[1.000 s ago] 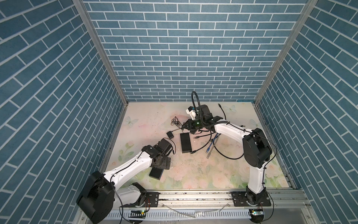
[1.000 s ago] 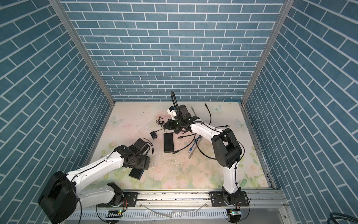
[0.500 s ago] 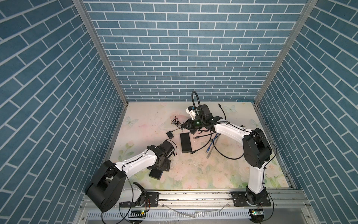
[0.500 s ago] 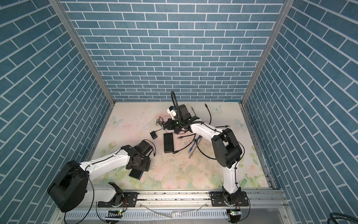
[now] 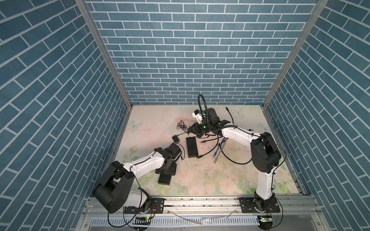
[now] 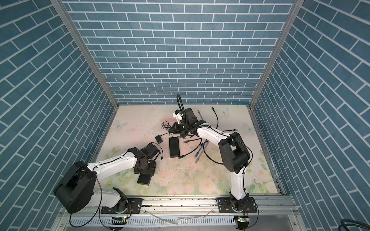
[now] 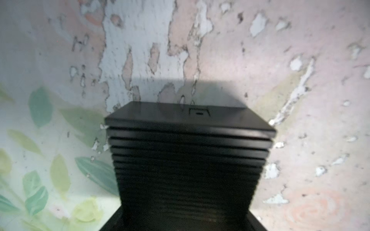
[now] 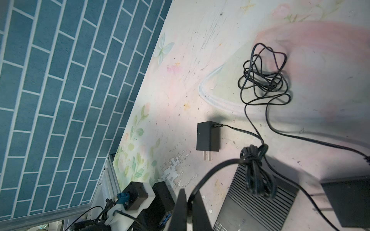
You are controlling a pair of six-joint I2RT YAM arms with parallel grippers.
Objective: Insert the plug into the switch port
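Switch (image 7: 188,160) black, ribbed; left tool (image 5: 166,172) gripping it; right tool (image 5: 189,131) pinching cable (image 8: 252,174).

**Jaws and edges out of sight**

In a top view the left gripper (image 5: 167,172) covers one end of a ribbed black switch (image 5: 164,178), jaws hidden under the wrist. The left wrist view shows that switch (image 7: 188,156) blurred and cut off. In the right wrist view the right gripper (image 8: 188,208) is cropped and blurred, its closed jaws' contents unclear. A second ribbed switch (image 8: 256,202) and a black block (image 8: 348,202) are also cropped.
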